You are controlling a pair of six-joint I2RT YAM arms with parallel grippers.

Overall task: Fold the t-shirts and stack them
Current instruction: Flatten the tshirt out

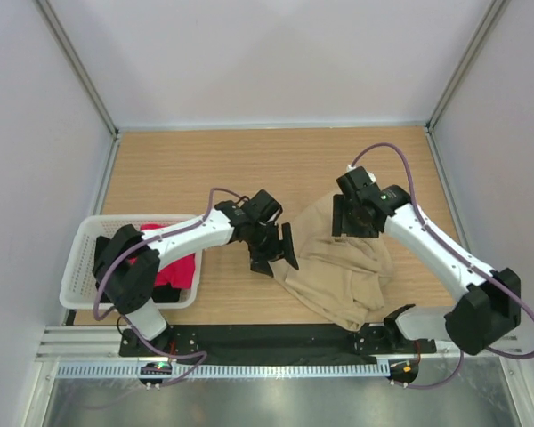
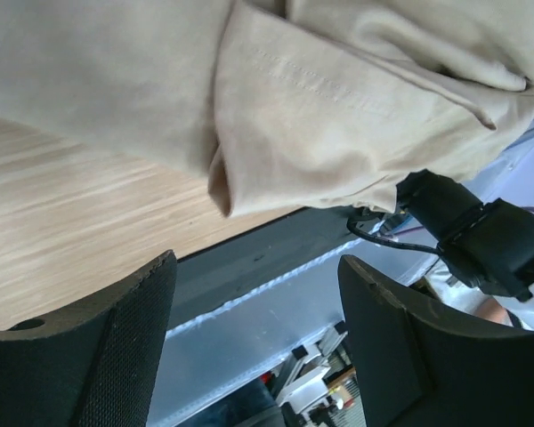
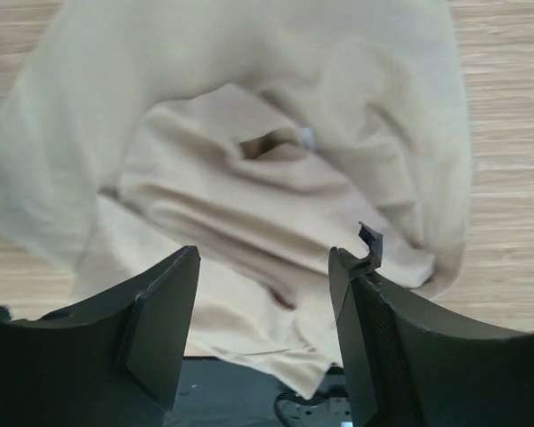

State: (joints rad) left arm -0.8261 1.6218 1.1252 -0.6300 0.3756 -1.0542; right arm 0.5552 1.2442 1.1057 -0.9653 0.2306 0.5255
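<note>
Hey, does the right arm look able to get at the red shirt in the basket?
Probably not. The red shirt lies in the basket at far left, with the left arm stretched between; the right gripper hovers over the tan shirt.

Table [image 1: 160, 169]: carries everything listed.

Basket [image 1: 78, 267]: at the table's left edge, towards the front, behind the left arm's base.

First basket t-shirt [image 1: 180, 267]: inside the basket, in its right half, against the right wall.

Second basket t-shirt [image 1: 167, 294]: inside the basket, at the near right corner, just in front of the first.

Loose t-shirt [image 1: 347, 276]: on the table, right of centre, well apart from the basket; its near edge reaches the table's front edge.

Left gripper [image 1: 276, 255]: between basket and loose t-shirt, just beside the t-shirt's left edge.

Right gripper [image 1: 354, 222]: above the loose t-shirt's middle.
</note>
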